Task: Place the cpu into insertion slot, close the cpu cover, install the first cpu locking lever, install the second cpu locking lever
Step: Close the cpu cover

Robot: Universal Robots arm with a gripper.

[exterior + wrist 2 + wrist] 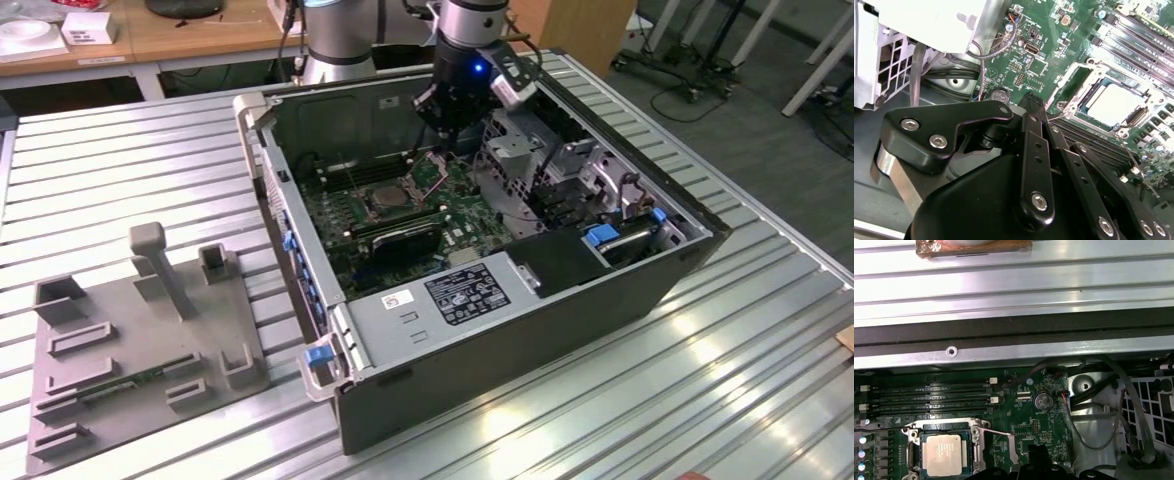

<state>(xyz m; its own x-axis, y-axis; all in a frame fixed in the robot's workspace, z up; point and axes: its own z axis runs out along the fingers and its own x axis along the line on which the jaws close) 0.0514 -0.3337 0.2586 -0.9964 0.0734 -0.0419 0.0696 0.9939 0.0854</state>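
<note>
Fair to count the first step done, judging by the cpu (941,455) lying flat and square in the slot (970,452) on the green board (447,220) inside the open case (534,330). Not so the cover (1073,85): stands raised open beside the cpu as a silvery frame with the green board showing through its window, not yet pressed home. Leaves the cover and both levers to do, most likely, going by a thin wire arm (999,432) running out past the slot's corner instead of sitting tucked under a catch; cannot tell how high. Hovering over the board near the slot and off to one side, clear of cpu and cover: the gripper (1030,100), fingers pressed together on nothing. Now to the cpu's look. Small, flat, square, far smaller than the board; dull silver-grey on top with faint print; edges in line with the slot's rim, no tilt to be seen; ringed by a dark border between cpu and rim.
</note>
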